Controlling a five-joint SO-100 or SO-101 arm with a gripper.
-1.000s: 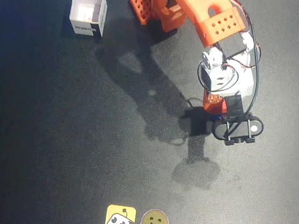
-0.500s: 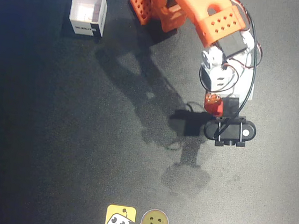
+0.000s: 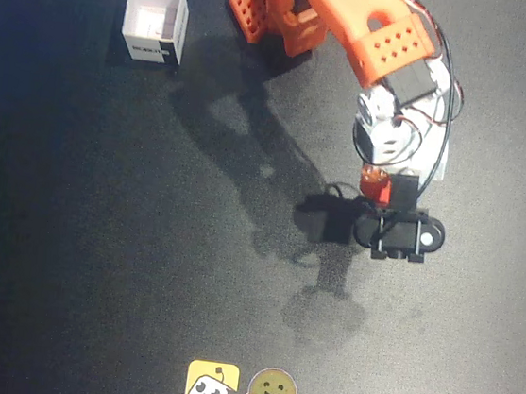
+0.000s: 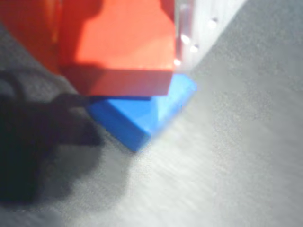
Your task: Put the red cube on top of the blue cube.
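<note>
I am holding the red cube (image 4: pixel 125 47) right over the blue cube (image 4: pixel 142 120), and the wrist view is showing me the two stacked but twisted against each other: one blue corner is poking out toward the lower right from under the red block. The red block's underside is looking as though it is touching the blue top, or is just above it (I cannot tell which from this angle).

My gripper (image 4: pixel 118 42) is gripping the red cube, with a pale finger (image 4: pixel 199 28) running down its right side; the other, orange finger is showing at the block's left side. In the overhead view the arm (image 3: pixel 359 18) is covering the blue cube, but part of the red cube is showing next to the black camera mount at the wrist. The white box (image 3: pixel 156 21) is sitting well apart, near the arm's base.

To do this placing well, I am thinking about settling the red cube flat before letting go. The twist matters less than the overlap: most of the red base needs to be resting on blue. I am judging that the fingers should part slowly and evenly, so neither one drags the cube sideways, and that the lift afterward should go straight up.
</note>
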